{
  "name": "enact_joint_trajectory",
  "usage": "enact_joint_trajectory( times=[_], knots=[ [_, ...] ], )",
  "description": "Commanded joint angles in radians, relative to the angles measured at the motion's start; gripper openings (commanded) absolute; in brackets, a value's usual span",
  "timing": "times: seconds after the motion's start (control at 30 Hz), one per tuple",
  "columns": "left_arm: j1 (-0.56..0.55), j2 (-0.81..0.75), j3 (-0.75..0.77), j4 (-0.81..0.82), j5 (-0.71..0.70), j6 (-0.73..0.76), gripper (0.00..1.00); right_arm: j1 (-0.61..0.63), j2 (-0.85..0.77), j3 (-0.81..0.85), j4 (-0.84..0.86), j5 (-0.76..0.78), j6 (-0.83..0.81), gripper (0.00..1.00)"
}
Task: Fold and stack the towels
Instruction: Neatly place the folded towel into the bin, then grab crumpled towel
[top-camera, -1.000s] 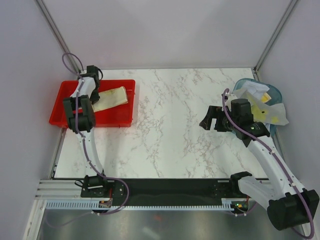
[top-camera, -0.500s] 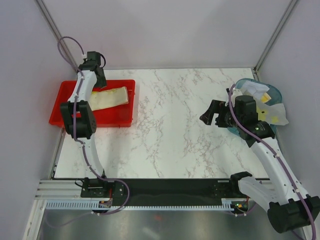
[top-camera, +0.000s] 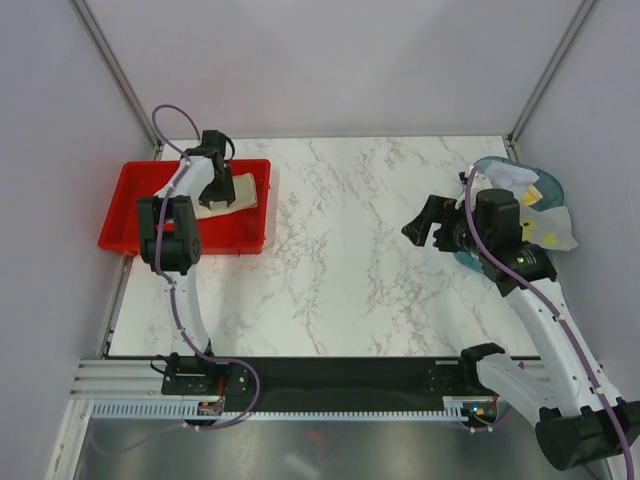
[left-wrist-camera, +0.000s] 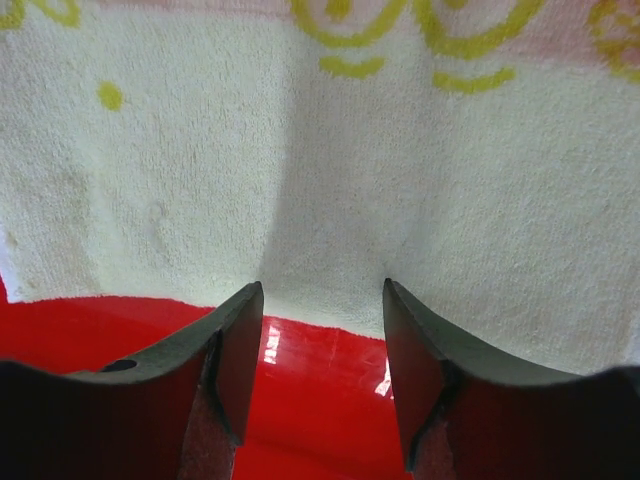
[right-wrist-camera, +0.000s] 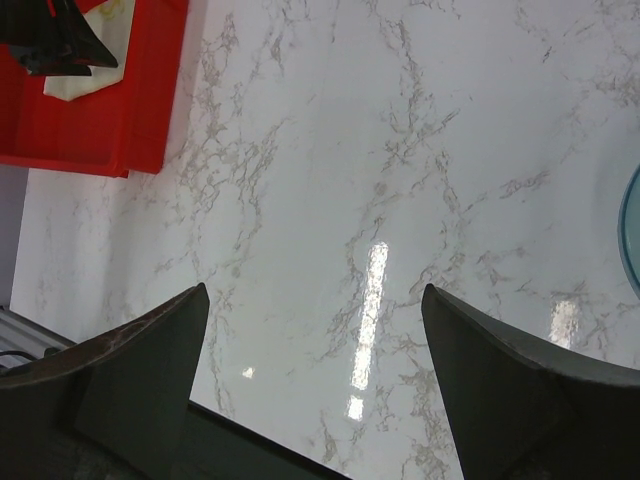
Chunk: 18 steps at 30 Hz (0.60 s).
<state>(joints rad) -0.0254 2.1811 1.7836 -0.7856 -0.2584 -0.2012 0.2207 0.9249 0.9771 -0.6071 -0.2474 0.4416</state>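
The folded pale-yellow towel (top-camera: 243, 188) lies in the red tray (top-camera: 125, 225) at 10 o'clock. Its long axis runs roughly 9-to-3, beneath the left gripper (left-wrist-camera: 322, 290), whose fingers are parted and empty. The right gripper (right-wrist-camera: 315, 290) is spread wide over the marble table (top-camera: 340, 260). Grey walls (top-camera: 330, 60) surround it.

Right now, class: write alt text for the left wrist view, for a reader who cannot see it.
The open left gripper points at the edge of a cream towel with yellow swirls, lying in the red tray.
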Motion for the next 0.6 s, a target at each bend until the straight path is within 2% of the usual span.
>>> enact_joint_trajectory(
  times=[0.0,0.1,0.27,0.37,0.4,0.47,0.57],
  knots=[
    [0.004,-0.012,-0.003,0.075,0.048,0.048,0.58,0.003,-0.009,0.040,0.004,0.010,0.009,0.96],
    [0.004,-0.007,-0.013,0.114,0.102,0.104,0.58,0.005,-0.011,0.046,0.004,0.008,0.005,0.96],
    [0.002,0.020,0.072,0.091,0.097,0.122,0.61,0.003,-0.006,0.054,-0.002,0.011,-0.006,0.96],
    [-0.010,-0.094,0.076,0.082,0.088,0.083,0.64,0.003,0.008,0.078,0.004,0.052,0.002,0.96],
    [-0.018,-0.131,0.062,0.083,0.087,0.079,0.66,0.005,0.037,0.104,0.010,0.081,0.008,0.96],
    [-0.056,-0.234,0.063,0.079,0.062,0.057,0.71,0.005,0.115,0.152,0.006,0.232,0.019,0.96],
    [-0.116,-0.378,0.031,0.075,0.103,0.002,0.78,-0.016,0.222,0.253,0.009,0.471,-0.007,0.97]
  ],
)
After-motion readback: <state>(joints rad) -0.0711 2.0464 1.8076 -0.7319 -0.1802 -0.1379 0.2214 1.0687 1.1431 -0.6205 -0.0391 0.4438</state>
